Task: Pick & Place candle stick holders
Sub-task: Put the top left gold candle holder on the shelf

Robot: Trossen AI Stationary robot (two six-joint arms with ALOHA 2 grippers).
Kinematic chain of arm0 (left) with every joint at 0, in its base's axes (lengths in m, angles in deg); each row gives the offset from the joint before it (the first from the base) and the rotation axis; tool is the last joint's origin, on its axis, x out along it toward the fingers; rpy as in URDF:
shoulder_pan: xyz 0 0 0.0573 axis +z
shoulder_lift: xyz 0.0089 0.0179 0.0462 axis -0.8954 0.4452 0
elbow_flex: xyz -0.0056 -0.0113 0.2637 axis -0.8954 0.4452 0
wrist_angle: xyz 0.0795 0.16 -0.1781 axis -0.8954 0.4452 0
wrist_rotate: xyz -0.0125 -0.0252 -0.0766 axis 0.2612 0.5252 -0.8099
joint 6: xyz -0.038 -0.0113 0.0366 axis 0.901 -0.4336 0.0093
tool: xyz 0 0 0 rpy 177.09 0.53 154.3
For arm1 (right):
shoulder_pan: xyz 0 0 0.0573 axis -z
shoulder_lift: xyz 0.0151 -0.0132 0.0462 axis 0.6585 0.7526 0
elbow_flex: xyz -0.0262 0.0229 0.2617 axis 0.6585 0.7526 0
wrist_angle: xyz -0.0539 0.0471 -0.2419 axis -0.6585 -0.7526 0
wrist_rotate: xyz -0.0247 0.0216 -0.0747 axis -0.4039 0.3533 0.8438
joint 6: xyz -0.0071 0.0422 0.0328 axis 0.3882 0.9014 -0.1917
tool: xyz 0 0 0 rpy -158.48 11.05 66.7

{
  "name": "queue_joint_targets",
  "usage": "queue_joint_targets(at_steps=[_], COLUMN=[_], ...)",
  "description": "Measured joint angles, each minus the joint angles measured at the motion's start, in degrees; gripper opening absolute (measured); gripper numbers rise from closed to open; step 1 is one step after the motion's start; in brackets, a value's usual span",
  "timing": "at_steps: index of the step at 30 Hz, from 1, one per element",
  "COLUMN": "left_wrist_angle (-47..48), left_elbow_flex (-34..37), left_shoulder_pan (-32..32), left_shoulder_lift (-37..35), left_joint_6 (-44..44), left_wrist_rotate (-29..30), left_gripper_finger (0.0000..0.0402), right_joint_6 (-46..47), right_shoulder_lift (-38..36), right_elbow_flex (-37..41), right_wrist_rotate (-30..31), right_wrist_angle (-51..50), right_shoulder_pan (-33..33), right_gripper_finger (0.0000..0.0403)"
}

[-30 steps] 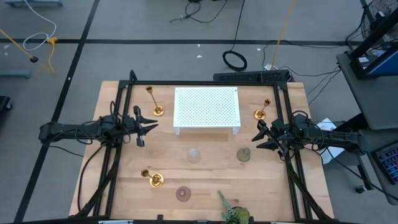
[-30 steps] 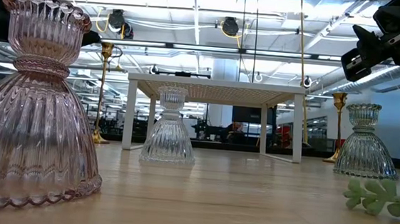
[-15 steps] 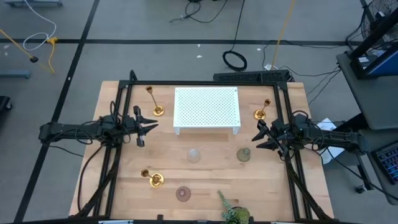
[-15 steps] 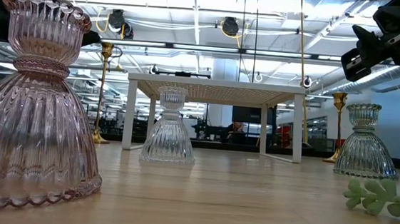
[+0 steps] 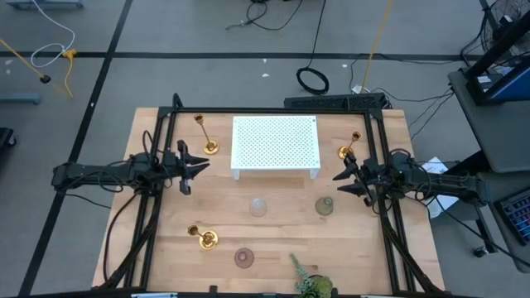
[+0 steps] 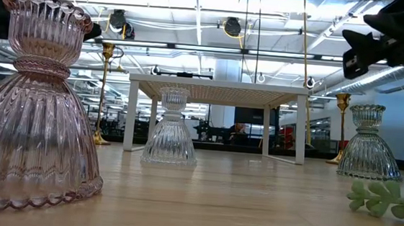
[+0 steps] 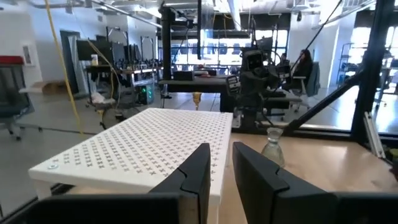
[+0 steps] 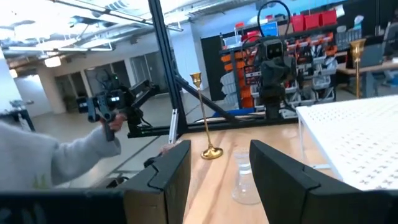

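So far little has shifted: against the frames of a moment ago, the right hand [image 5: 344,182] has crept slightly further in over the bench [image 5: 273,232] and sits slightly lower against the ceiling lights in the low view, while the left hand [image 5: 192,166] has narrowed its spread a touch. Both hands are parted and hold nothing. The right hand hangs between the gold candlestick on the right [image 5: 347,151] and the green glass holder [image 5: 324,206], touching neither; the left hangs just beside the white perforated stand [image 5: 275,146], near the gold candlestick at the back left [image 5: 209,146]. All the holders stand where they were: the clear glass holder [image 5: 259,206] in front of the stand, the pink glass holder [image 5: 243,257] and a third gold candlestick [image 5: 205,239] toward the front, the leafy sprig [image 5: 310,282] at the front edge. Judged from this, the task is barely begun, and the right hand's small advance reads as an opening reach.
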Motion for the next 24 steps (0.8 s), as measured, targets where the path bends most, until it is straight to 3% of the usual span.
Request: queue_joint_targets(at_steps=[4, 9, 14, 19, 24], left_wrist_angle=[-0.89, -1.51, 0.12, 4.99, 3.42], left_elbow_flex=[0.0, 0.0, -0.07, -0.07, -0.07], left_shoulder_pan=[0.02, 0.0, 0.13, 2.52, 6.73], left_shoulder_lift=[0.0, 0.0, 0.0, 0.7, 3.05], left_joint_6=[-2.15, -1.17, -2.24, -0.68, -2.24], left_wrist_rotate=[2.8, 1.82, 12.18, 17.83, 22.05], left_gripper_finger=[0.0076, 0.0076, 0.0083, 0.0131, 0.0201], right_joint_6=[-1.04, -3.03, -6.53, -7.02, -7.22], right_shoulder_lift=[0.0, 0.0, 0.78, 2.62, 5.17], right_elbow_flex=[0.01, 0.0, 0.0, 0.0, 0.0], right_wrist_rotate=[2.0, 12.08, 19.45, 23.67, 24.11], right_wrist_angle=[0.37, 0.44, 0.49, 2.08, 6.36], right_shoulder_pan=[0.0, 0.0, 0.02, 0.02, 0.02], right_gripper_finger=[0.0155, 0.0155, 0.0155, 0.0155, 0.0155])
